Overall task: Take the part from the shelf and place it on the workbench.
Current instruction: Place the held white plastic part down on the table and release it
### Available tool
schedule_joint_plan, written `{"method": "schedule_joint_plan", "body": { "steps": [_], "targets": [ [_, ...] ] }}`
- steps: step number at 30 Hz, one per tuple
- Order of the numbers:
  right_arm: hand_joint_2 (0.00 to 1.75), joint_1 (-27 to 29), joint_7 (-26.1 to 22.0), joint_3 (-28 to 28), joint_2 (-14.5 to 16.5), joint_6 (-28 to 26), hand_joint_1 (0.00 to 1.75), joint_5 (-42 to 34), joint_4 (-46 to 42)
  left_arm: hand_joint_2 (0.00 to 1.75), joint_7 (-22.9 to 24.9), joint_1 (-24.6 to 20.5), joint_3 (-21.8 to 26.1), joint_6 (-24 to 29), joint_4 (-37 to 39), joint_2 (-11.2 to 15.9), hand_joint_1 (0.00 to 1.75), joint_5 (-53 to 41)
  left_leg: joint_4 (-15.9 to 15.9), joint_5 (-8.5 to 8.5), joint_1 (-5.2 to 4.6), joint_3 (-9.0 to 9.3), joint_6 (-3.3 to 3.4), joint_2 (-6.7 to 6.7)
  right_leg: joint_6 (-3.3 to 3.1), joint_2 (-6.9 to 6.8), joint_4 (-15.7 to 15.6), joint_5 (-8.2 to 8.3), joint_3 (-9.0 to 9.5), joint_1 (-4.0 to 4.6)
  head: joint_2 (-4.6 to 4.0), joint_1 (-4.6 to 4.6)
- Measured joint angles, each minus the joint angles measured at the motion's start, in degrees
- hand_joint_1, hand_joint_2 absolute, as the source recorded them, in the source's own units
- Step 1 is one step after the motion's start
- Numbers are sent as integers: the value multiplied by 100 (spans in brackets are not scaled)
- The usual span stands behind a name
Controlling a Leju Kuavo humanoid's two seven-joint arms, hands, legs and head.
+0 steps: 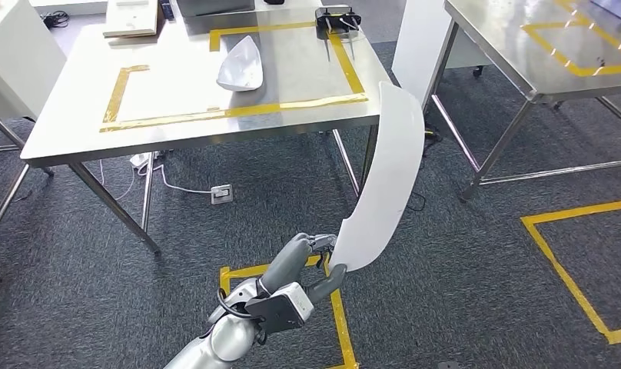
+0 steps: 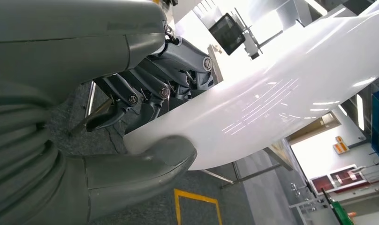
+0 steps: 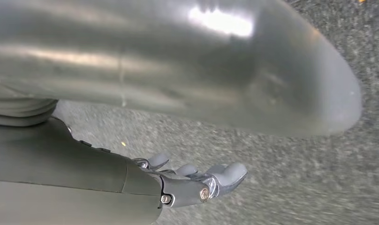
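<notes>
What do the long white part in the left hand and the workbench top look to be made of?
Long white part: probably moulded plastic, glossy; the left wrist view shows sharp light reflections on its smooth curved face. Workbench top: looks like brushed stainless steel, a dull grey sheen with soft glare, marked with yellow tape. The left hand grips the part's lower end.

Left hand [image 1: 311, 257] partly hidden behind the lower end of the white part [image 1: 384, 184], fingertips out of sight there. In the left wrist view, part [image 2: 281, 98] cut off by the frame edge, far end washed out in glare. Right hand [image 3: 197, 180] blurred against the grey floor [image 3: 281, 187], thumb [image 3: 178, 65] smeared and out of focus. Dark object [image 1: 337, 17] on the workbench [image 1: 177, 100] cropped at the top edge, too small to identify.
</notes>
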Motion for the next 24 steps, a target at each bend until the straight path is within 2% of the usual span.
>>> {"method": "schedule_joint_plan", "body": {
  "steps": [2,3,4,6,8,9,10,11,13,15,19,24],
  "targets": [
    [0,-4,0,-2,1,-3,0,-13,1,175,-4,-10,-10,-2,5,5,175,5,-26,36,12,-32,-88,-92,-64,-104,-22,22,13,10,0,0],
    [0,-9,-3,-2,1,-3,0,-21,0,175,-7,-18,-14,-3,8,12,175,15,0,22,8,-57,-120,-33,-111,-161,-43,41,27,5,0,-3],
    [0,-9,-20,-4,0,0,0,-31,-1,175,-11,-34,-18,-4,12,18,175,24,107,-46,-1,-118,-142,93,-159,-223,-66,60,41,-2,0,-15],
    [0,0,-81,-22,-10,23,0,-72,-1,175,-17,-76,-29,-4,23,25,175,45,660,-362,-14,-377,-168,438,-223,-344,-90,74,48,7,0,-38],
    [0,14,-128,-51,-23,45,0,-109,-1,175,-17,-99,-36,-4,46,32,175,55,1373,-677,-1,-692,-193,579,-242,-456,-85,69,40,25,0,-46],
    [0,17,-136,-63,-27,47,0,-116,-1,175,-17,-100,-38,-4,62,38,175,60,1551,-714,4,-756,-201,599,-244,-500,-82,67,38,28,0,-46],
    [0,16,-136,-71,-28,47,0,-118,-1,175,-17,-100,-39,-4,75,43,175,68,1505,-642,7,-706,-201,609,-242,-534,-77,65,36,29,0,-47],
    [0,14,-134,-77,-28,46,0,-115,-1,175,-18,-101,-41,-4,85,47,175,79,1247,-490,10,-549,-193,620,-237,-558,-68,62,37,28,0,-47],
    [0,8,-126,-84,-27,45,0,-102,-1,175,-21,-110,-43,-1,91,48,175,101,461,-218,-2,-100,-149,670,-205,-591,-39,43,34,39,0,-47],
    [0,8,-111,-84,-28,44,0,-90,-1,175,-23,-118,-45,3,91,47,175,108,30,-157,-23,137,-93,710,-156,-605,-6,26,13,64,0,-45],
    [0,8,-97,-86,-37,44,0,-81,1,175,-23,-119,-59,5,96,47,175,112,-12,-152,-32,142,-62,689,-186,-607,-33,50,14,77,0,-38],
    [0,5,-89,-86,-43,44,0,-45,0,175,-25,-119,-70,20,104,49,175,122,-10,-156,-37,139,-14,690,-121,-605,-97,86,43,76,0,-39]
  ]
}}
